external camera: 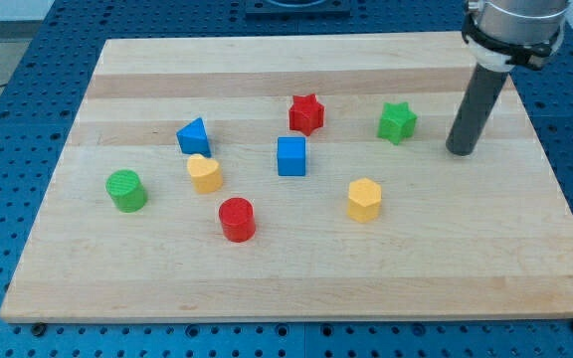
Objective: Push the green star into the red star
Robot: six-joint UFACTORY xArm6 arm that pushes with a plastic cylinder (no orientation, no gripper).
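The green star (397, 122) is a small, chunky block with short points all round and a flat top. It looks like smooth plastic, bright green. It sits on the wooden board (296, 268), just to the view's left of my tip (460, 151), with a small gap between them, so they are not touching.

The red star (306, 113) has the same pointy shape and is shiny red. It is farther to the view's left of my tip, past the green star. The two stars are apart.

My tip is the round bottom end of a dark, straight rod. It rests on the board near the view's right edge. It has no jaws, so nothing opens or shuts, and it holds nothing.

Well to the left of my tip and lower in the view are more blocks. There is a blue cube (291, 156), a blue triangle (194, 135), a yellow heart (205, 173), a yellow hexagon (364, 199), a red cylinder (237, 219) and a green cylinder (126, 190).

The board is pale wood with long stripes of grain. It lies on a blue table (28, 60) dotted with little holes.
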